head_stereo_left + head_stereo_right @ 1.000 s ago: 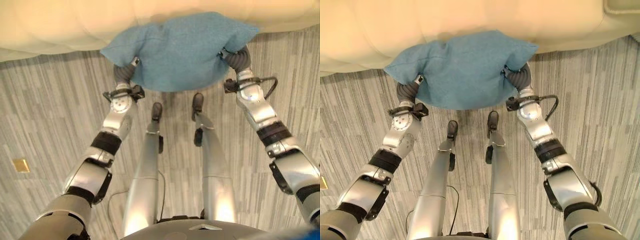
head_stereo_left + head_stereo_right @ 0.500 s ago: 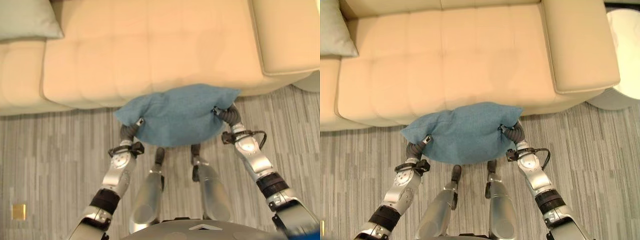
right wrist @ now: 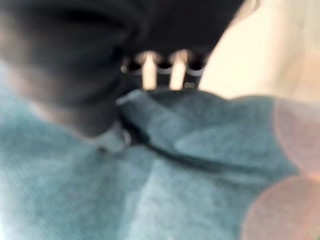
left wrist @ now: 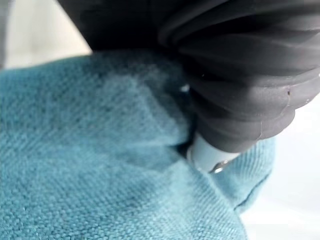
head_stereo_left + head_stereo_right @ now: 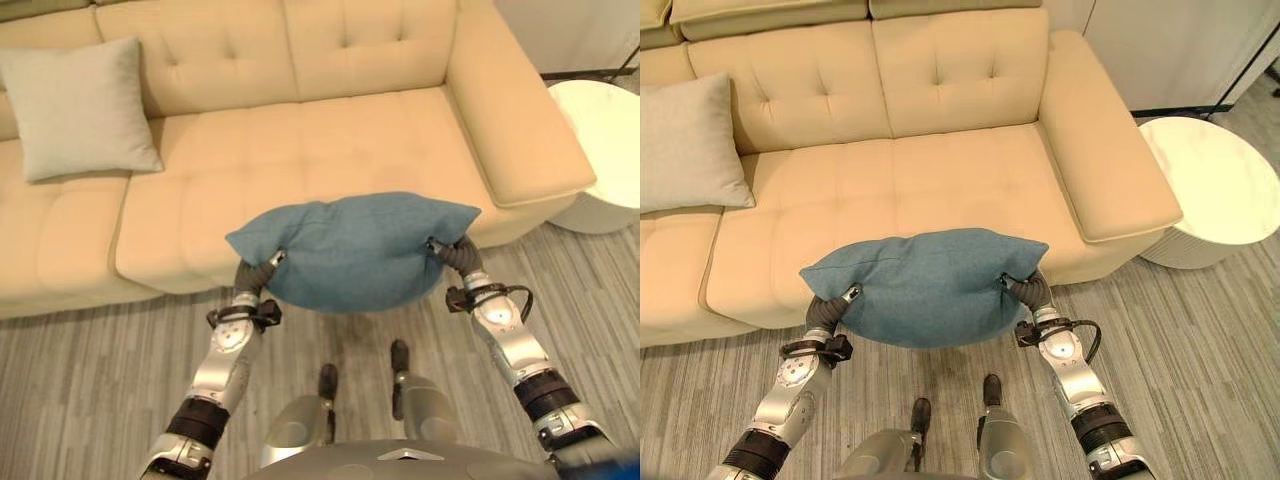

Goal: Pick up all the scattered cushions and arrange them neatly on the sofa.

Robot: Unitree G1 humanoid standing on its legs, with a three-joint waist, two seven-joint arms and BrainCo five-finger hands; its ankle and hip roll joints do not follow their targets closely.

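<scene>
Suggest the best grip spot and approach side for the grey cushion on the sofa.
Probably its two side edges, one hand each, coming from the front over the seat. The grey cushion leans upright against the sofa backrest, face forward and sides free. Both hands are busy on the blue cushion.

We log both arms as silver-grey shells: the left arm point(image 5: 228, 352) and the right arm point(image 5: 503, 335) each carry a black band partway along the forearm. A black clamp rings each wrist. Dark ribbed covers, hose-like, sheathe the left hand point(image 5: 252, 274) and the right hand point(image 5: 458, 256).
</scene>
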